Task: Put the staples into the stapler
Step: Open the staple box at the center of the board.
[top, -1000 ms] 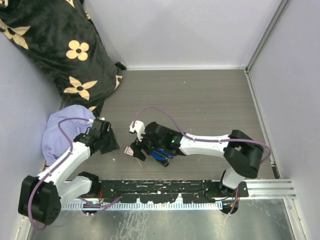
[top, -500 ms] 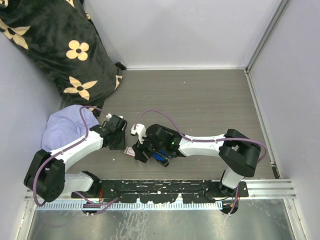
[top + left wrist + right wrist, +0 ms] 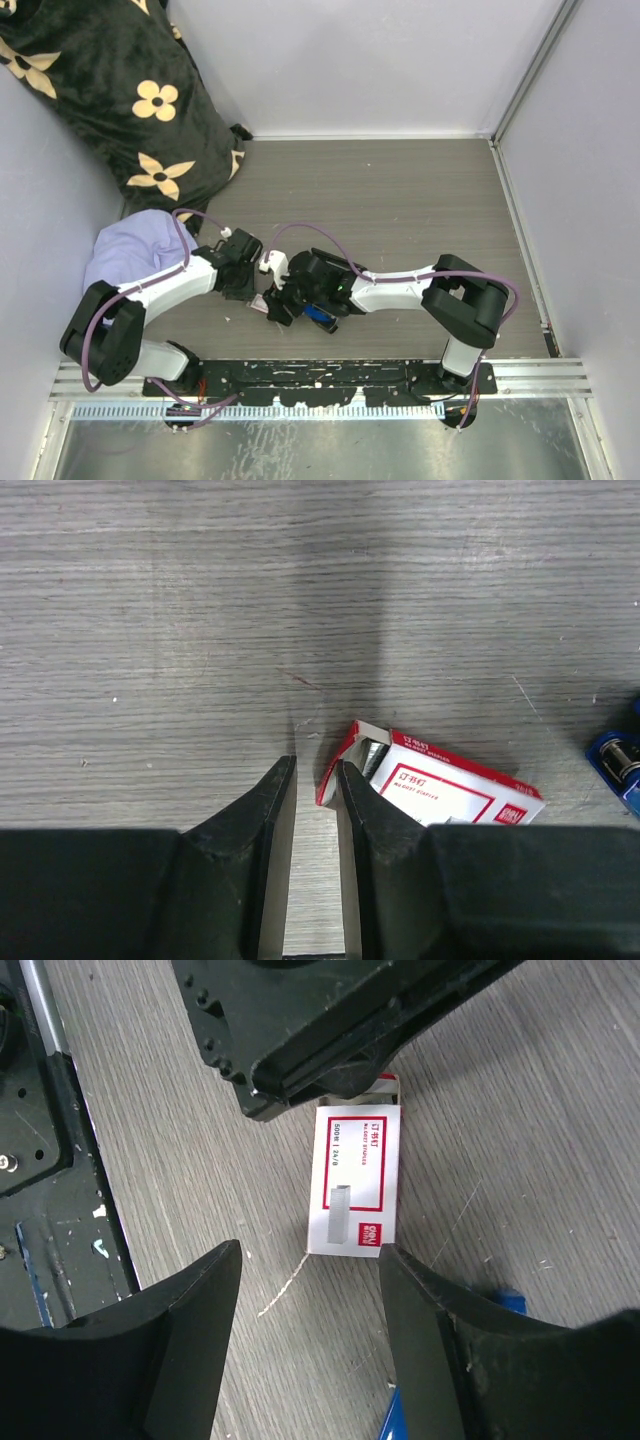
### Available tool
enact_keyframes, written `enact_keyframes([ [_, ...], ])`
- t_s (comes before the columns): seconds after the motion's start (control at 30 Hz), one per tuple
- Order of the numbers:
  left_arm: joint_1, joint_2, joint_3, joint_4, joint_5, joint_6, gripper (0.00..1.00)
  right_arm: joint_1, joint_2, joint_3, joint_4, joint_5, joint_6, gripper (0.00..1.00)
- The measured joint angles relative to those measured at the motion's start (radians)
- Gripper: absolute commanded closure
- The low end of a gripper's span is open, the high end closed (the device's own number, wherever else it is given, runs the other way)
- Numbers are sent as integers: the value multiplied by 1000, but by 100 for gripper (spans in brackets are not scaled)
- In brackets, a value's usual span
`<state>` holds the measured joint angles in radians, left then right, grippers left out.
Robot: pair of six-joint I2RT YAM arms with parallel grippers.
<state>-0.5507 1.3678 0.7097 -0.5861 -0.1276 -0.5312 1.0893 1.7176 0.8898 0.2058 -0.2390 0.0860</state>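
The staples box (image 3: 355, 1180), white with a red label, lies flat on the wooden table between my two grippers. Its open end flap (image 3: 350, 748) sits right against the right finger of my left gripper (image 3: 315, 772). That gripper's jaws stand a narrow gap apart with the edge of that flap between them. My right gripper (image 3: 310, 1260) is open, its fingertips just short of the box's other end. The blue stapler (image 3: 320, 314) lies beside and partly under the right gripper. It shows as a blue edge in the left wrist view (image 3: 620, 765) and in the right wrist view (image 3: 500, 1305).
A black flowered pillow (image 3: 110, 90) and a lavender cloth (image 3: 125, 265) fill the left side. Grey walls close the table in at the back and on both sides. A black mounting rail (image 3: 330, 375) runs along the near edge.
My left arm has swung right from beside the cloth up to the box, and its jaws have narrowed. My right gripper has moved down and closed a little.
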Motion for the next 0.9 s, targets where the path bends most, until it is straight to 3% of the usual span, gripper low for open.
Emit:
enact_keyframes([
  [0.17,-2,4,0,14,1,4,77,0,0,-5,23,0,1,39],
  [0.63,-9,15,0,28,19,29,99,0,-17,-48,33,5,4,41],
  [0.9,-26,20,10,21,19,47,100,0,-71,-71,34,15,8,43],
])
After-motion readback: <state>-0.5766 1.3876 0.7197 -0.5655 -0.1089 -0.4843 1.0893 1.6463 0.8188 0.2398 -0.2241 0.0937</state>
